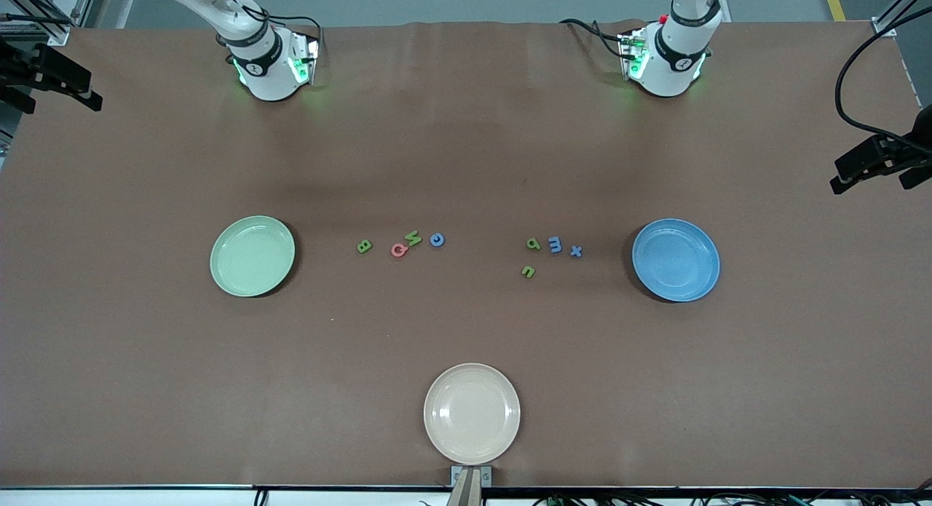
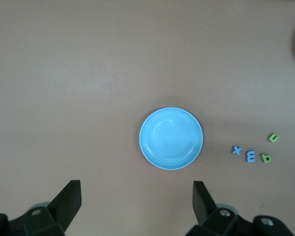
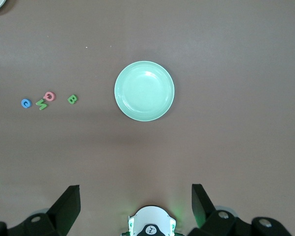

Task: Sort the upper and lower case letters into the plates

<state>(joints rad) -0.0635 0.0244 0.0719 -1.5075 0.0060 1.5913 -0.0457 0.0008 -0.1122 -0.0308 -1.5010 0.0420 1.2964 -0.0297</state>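
The pale mint green plate (image 1: 252,255) lies toward the right arm's end of the table and the blue plate (image 1: 676,259) toward the left arm's end; both are empty. Between them lie two clusters of small letters. A green B (image 1: 364,246), pink Q (image 1: 399,250), green M (image 1: 413,237) and blue C (image 1: 437,239) are nearer the mint plate. A green letter (image 1: 533,243), blue m (image 1: 555,244), blue x (image 1: 576,250) and another green letter (image 1: 528,271) are nearer the blue plate. My left gripper (image 2: 136,196) is open and empty, high over the table with the blue plate (image 2: 171,138) below. My right gripper (image 3: 135,199) is open and empty, high above its own base, with the mint plate (image 3: 144,91) below.
A cream-beige plate (image 1: 472,413) sits empty at the table edge nearest the front camera, midway between the arms. The two arm bases (image 1: 266,65) (image 1: 666,58) stand at the edge farthest from that camera. My black grippers (image 1: 877,156) stick in at both ends.
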